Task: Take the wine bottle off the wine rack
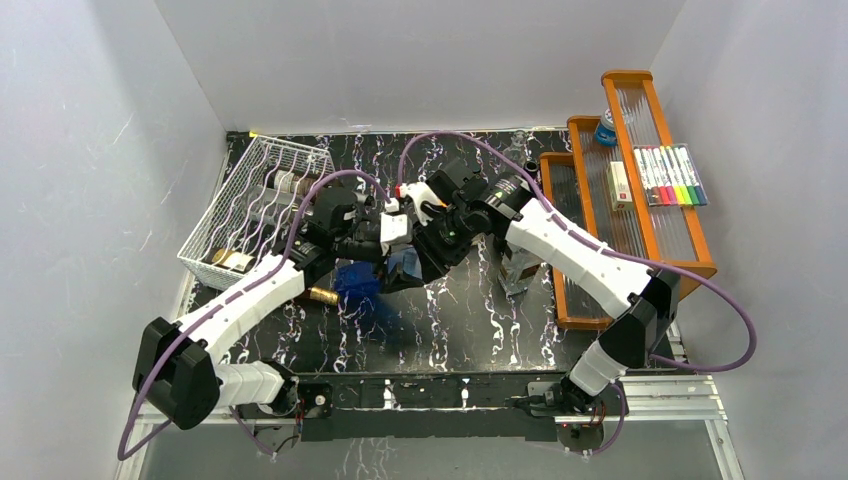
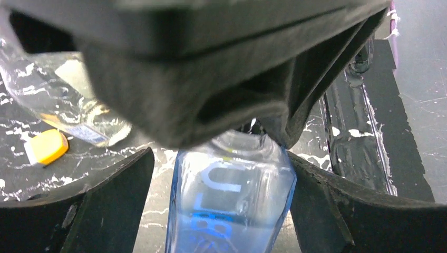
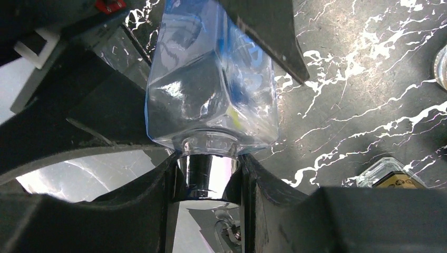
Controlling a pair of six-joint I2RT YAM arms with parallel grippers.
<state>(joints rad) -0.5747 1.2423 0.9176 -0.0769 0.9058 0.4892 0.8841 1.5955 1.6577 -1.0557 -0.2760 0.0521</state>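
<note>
Middle of the desk (image 1: pixel 450 330) was jammed: left arm (image 1: pixel 250 300) and right arm (image 1: pixel 570 250) met over the blue bottle (image 1: pixel 358 285). Wine rack (image 1: pixel 250 190) walled off the left, orange shelf (image 1: pixel 627 76) the right.

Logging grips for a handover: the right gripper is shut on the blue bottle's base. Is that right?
Not quite. The right gripper is shut on the blue bottle at its silver-capped neck, not its base. The right wrist view shows this.
</note>
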